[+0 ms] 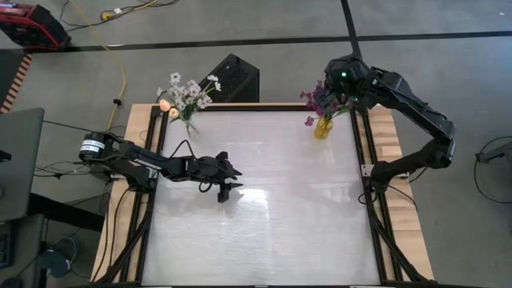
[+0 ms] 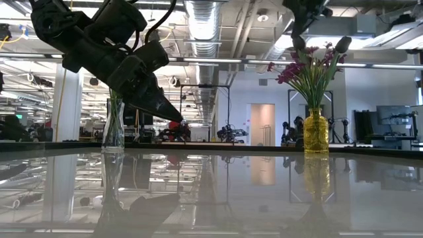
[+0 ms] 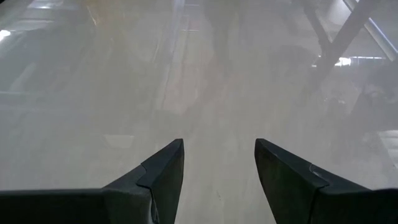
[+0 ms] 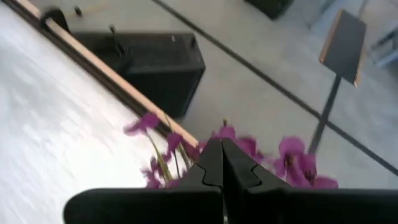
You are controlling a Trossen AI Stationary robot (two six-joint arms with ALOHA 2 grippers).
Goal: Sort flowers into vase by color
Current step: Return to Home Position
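The yellow vase [image 1: 322, 129] stands upright near the far right corner of the table [image 1: 256, 208] (far as seen from the low view). It holds a spread bunch of purple flowers [image 2: 291, 70] on green stems, with dark buds [image 2: 342, 44] rising above the clusters. The clear vase [image 2: 113, 127] stands upright near the far left corner, well apart from the yellow one, and holds white blossoms [image 1: 190, 90] with peach-orange buds [image 1: 168, 107] low on one side.
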